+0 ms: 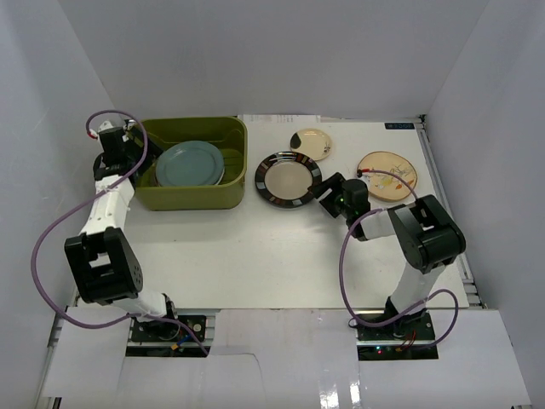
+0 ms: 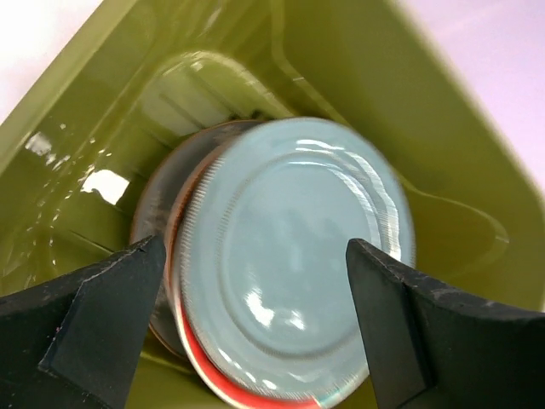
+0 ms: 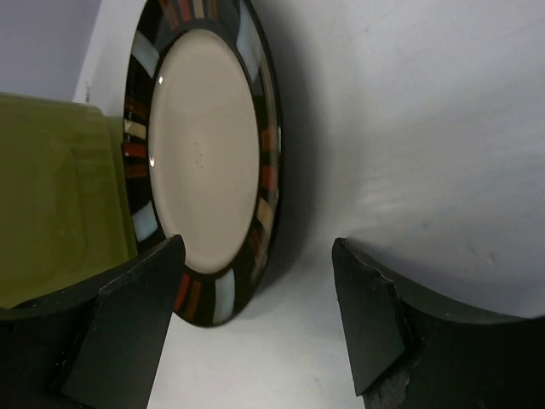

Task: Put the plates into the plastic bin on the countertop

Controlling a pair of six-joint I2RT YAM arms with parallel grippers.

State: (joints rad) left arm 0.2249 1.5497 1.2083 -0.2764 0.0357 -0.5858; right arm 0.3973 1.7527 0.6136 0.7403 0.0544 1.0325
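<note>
The light blue plate [image 1: 189,164] is lying on top of a stack inside the olive-green plastic bin [image 1: 189,198], which is sitting at the far left of the white counter [image 1: 255,247]; the left wrist view is showing a red-edged plate [image 2: 223,381] peeking out from beneath it. The left fingers [image 2: 106,302] are hanging spread apart over the bin's left end, gripping nothing, with the stack framed between them. Three plates are lying outside the bin: the black-rimmed plate [image 1: 289,180] just beside the bin's right wall, the small cream plate [image 1: 311,142] near it toward the far edge, and the cream plate with a bird [image 1: 387,174] well off to the right. The right fingers [image 3: 136,307] are sitting low at the black-rimmed plate's right edge, spread wide and closed on nothing; whether one of them is touching the rim cannot be told
</note>
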